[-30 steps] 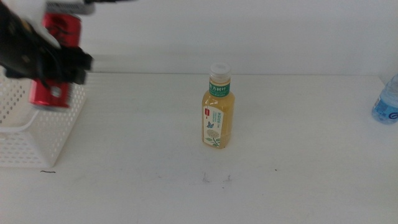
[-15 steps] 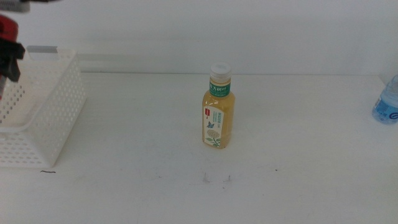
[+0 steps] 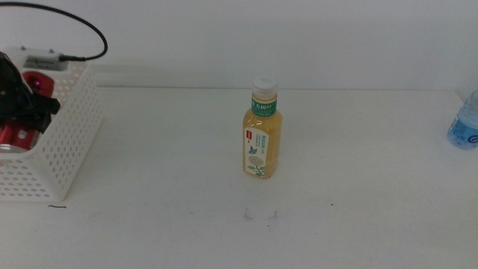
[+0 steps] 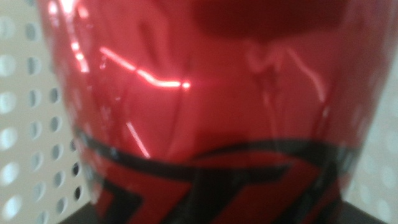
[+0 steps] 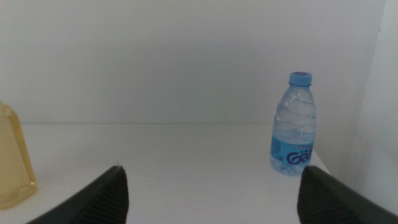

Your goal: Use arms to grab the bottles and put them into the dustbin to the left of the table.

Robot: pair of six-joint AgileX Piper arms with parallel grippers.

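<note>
White perforated plastic forms the dustbin that is standing at the table's far left edge in the middle view. Inside it, the left gripper is reaching down and clenching the red cola can, which is sitting low between the basket walls; in the left wrist view the can is filling nearly the whole picture, with the bin's perforated wall showing beside it. A black cable is looping above the bin. Near the table's middle, the yellow tea bottle is standing upright, well apart from the bin. At the far right edge, the clear water bottle is standing, partly cut off. The right gripper is waiting with its jaws spread wide, holding nothing and facing the water bottle.
</note>
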